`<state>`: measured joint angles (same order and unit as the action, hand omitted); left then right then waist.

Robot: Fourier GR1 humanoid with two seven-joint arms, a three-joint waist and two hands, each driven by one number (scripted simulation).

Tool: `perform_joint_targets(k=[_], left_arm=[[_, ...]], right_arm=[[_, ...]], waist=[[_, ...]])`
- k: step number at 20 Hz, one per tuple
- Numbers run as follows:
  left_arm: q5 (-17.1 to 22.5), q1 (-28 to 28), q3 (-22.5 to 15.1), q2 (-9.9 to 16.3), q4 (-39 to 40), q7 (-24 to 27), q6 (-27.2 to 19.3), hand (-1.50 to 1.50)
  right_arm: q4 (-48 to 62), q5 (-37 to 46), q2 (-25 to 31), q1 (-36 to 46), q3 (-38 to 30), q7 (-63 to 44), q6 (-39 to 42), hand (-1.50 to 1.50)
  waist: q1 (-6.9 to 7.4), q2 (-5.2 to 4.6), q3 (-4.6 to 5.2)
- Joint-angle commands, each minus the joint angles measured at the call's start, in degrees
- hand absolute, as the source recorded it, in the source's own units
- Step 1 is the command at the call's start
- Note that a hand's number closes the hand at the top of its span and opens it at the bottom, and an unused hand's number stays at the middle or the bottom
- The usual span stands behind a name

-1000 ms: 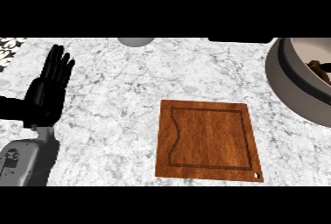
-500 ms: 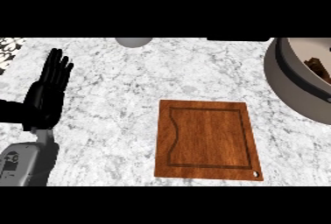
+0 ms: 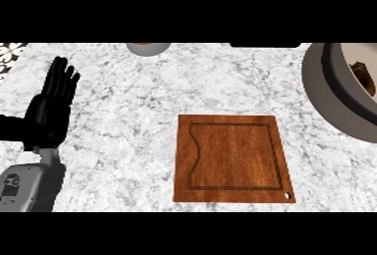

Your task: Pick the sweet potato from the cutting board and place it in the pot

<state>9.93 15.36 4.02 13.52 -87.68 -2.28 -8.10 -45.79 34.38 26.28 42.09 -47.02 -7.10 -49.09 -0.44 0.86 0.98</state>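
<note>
A brown wooden cutting board (image 3: 234,158) with a carved groove and a small hole at one corner is lying flat on the white marbled counter (image 3: 147,99), toward its near edge and somewhat right of the middle; no sweet potato is being seen on it. A large grey round pot (image 3: 335,102) is standing at the right edge of the counter, cut by the view, and a small brown piece (image 3: 362,74) is showing inside it, which is probably the sweet potato (image 3: 362,74), so the task is being judged as nearly or fully done. The left hand (image 3: 50,107), black, is resting near the left edge, fingers straight, apart from everything and holding nothing. The right hand is not showing in the view. The pot is lying far to the right of the left hand, across the whole board, so the right arm would be the nearer one. The long axis of the piece cannot be told. A pale round bowl (image 3: 148,48) is being seen at the far edge.
</note>
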Motion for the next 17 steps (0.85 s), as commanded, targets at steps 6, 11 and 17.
perform_joint_targets(k=[6,11,17], left_arm=[[0.5,0.8,2.4,1.5,3.7,2.8,2.5,0.00],[-0.5,0.2,0.9,-0.4,-0.2,0.1,0.4,0.00],[-0.1,-0.7,1.6,-0.2,-1.6,-0.8,1.9,0.00]], right_arm=[[-19.3,-8.1,-3.3,-17.6,-1.0,3.1,5.3,-1.50],[-32.0,-13.6,-7.3,-29.8,-2.8,2.3,9.6,-1.50],[-44.1,-15.3,-11.3,-40.6,-2.6,0.3,10.9,-1.50]], waist=[[-1.05,-0.68,-0.93],[-0.74,-0.64,-0.97],[-0.10,-0.69,-0.97]])
